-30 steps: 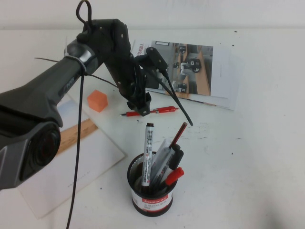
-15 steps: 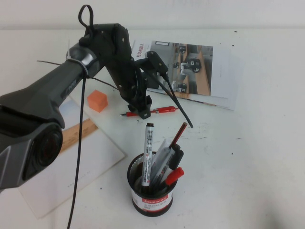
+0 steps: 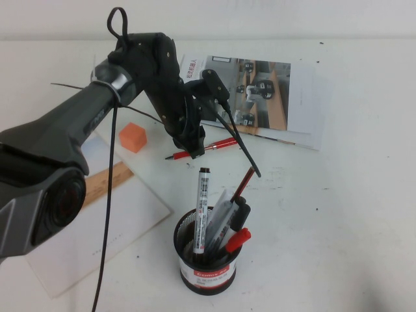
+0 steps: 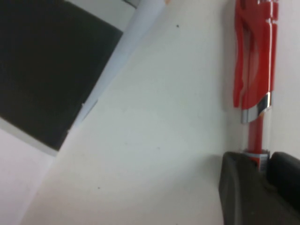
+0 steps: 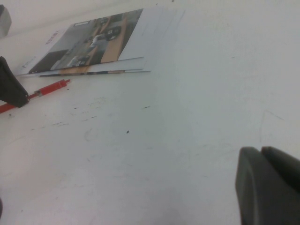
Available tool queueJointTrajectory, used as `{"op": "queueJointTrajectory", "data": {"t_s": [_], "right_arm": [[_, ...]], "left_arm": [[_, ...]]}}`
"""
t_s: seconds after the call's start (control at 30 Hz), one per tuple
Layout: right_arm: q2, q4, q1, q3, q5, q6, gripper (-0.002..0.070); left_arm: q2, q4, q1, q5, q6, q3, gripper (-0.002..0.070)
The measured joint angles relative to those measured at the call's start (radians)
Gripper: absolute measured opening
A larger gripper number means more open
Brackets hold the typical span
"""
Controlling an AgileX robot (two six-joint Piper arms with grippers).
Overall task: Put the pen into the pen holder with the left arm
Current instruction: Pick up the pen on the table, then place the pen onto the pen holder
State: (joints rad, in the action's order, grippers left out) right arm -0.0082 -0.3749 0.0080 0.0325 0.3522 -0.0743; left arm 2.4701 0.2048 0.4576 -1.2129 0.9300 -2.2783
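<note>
Left gripper jaws pinching pen mid-barrel on counter; one end looks lifted, hard to confirm. Not yet in pen holder, near and in front. Remaining: lift, carry, drop. Right gripper parked well aside, jaws pressed together.

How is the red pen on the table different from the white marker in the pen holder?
The red pen lies on the table, gripped by the left gripper; the white marker stands almost upright in the pen holder. The pen is all red with a metal clip; the marker is white with a black cap. Both are slim writing tools. The right gripper is held above bare table, fingers together.
</note>
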Motion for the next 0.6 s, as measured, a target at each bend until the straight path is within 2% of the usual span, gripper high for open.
{"op": "queueJointTrajectory", "data": {"t_s": [0.27,0.6], "right_arm": [[0.000,0.000,0.000,0.000,0.000,0.000,-0.0022],[0.000,-0.002,0.000,0.000,0.000,0.000,-0.0022]], "left_arm": [[-0.057,-0.028,0.000,-0.014,-0.047,0.006,0.0066],[-0.364,-0.071,0.000,-0.028,-0.241,0.006,0.0066]]}}
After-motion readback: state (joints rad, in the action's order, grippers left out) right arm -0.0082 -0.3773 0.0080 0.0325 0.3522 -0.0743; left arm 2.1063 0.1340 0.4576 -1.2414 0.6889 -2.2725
